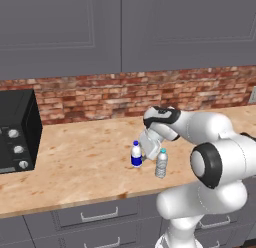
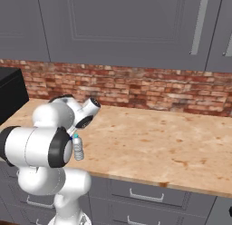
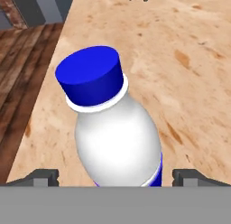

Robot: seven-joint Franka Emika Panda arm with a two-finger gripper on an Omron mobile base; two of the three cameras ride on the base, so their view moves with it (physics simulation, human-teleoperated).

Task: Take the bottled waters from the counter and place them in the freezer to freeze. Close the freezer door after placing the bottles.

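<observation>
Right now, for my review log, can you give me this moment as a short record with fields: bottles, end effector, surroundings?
blue-capped bottle: upright on the counter, white body, dark blue label
teal-capped bottle: clear, ribbed, upright beside it, nearer the counter's front edge
end effector: open, fingertips on either side of the blue-capped bottle, not closed on it
grasp: not yet made
surroundings: black toaster oven at the counter's left end; brick backsplash

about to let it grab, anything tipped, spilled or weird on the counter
Nothing stands out. The blue-capped bottle and the clear bottle both stand upright on the counter, close together but apart, with no spill. The open gripper has a fingertip on either side of the blue-capped one.
</observation>
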